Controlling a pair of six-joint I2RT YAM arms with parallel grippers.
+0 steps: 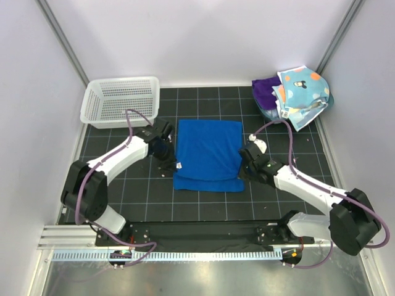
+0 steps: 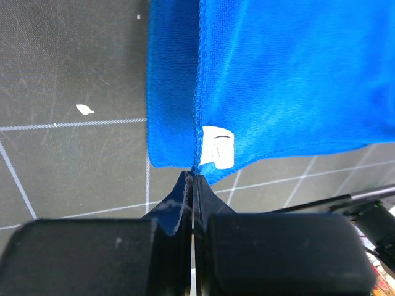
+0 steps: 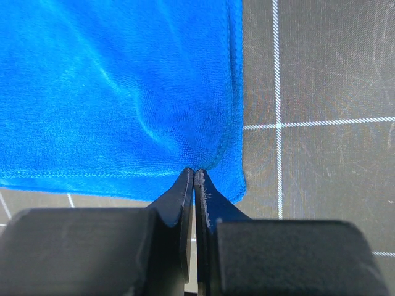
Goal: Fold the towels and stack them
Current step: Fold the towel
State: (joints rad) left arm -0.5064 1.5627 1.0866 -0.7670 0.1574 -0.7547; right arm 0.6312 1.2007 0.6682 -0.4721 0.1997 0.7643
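left wrist: left fingers (image 2: 176, 208) pinch blue towel (image 2: 296, 80) edge by tag (image 2: 218, 147); right fingers (image 3: 181, 198) pinch corner.

Nothing legible anywhere. Only candidate is the small white tag (image 2: 217, 147) sewn on the hem of the blue towel (image 2: 296, 74). It shows one short dark stroke near its top and faint grey print below, too blurred to read.
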